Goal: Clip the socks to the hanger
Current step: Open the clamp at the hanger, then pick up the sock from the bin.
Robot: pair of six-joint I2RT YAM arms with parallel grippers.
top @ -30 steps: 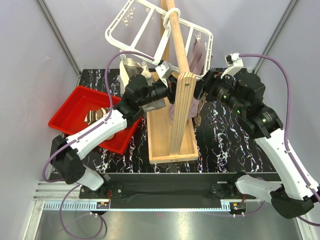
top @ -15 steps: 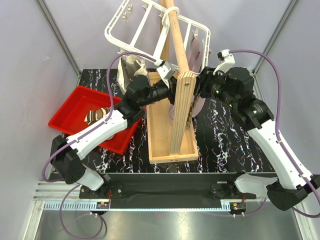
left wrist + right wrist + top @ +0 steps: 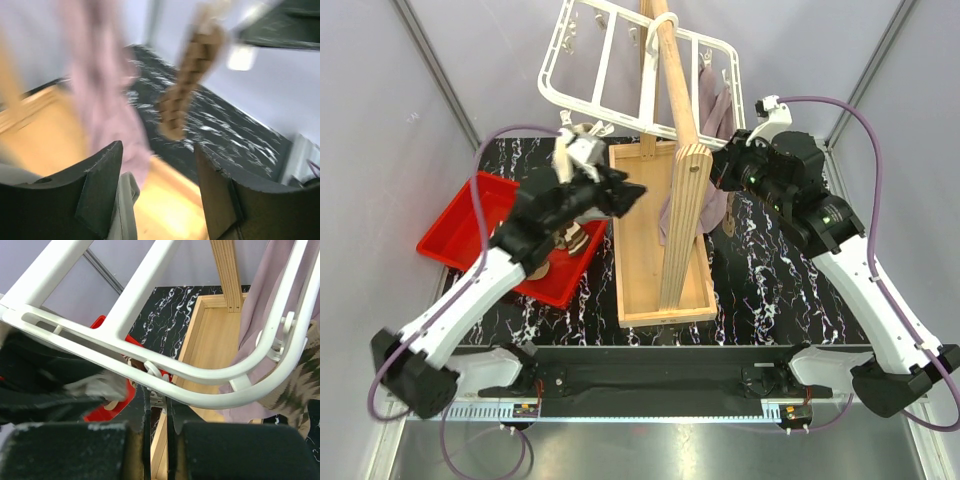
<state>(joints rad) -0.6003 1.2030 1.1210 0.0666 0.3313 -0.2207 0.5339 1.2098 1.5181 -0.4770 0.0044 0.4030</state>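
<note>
Soft, light, limp socks (image 3: 713,105) are seen hung on the hanger (image 3: 130,295); more lie in the red tray (image 3: 455,225). A cuff is best pinched. The left gripper (image 3: 157,150) is spread empty; the right gripper (image 3: 159,400) is closed on a clip peg (image 3: 152,371).

The white plastic hanger frame (image 3: 137,280) with parallel bars hangs tilted, and a small clip peg on its near rail is pinched in my right gripper (image 3: 159,402). A mauve sock (image 3: 265,300) and a brown-and-cream checkered sock (image 3: 295,385) hang side by side from its right end.
</note>
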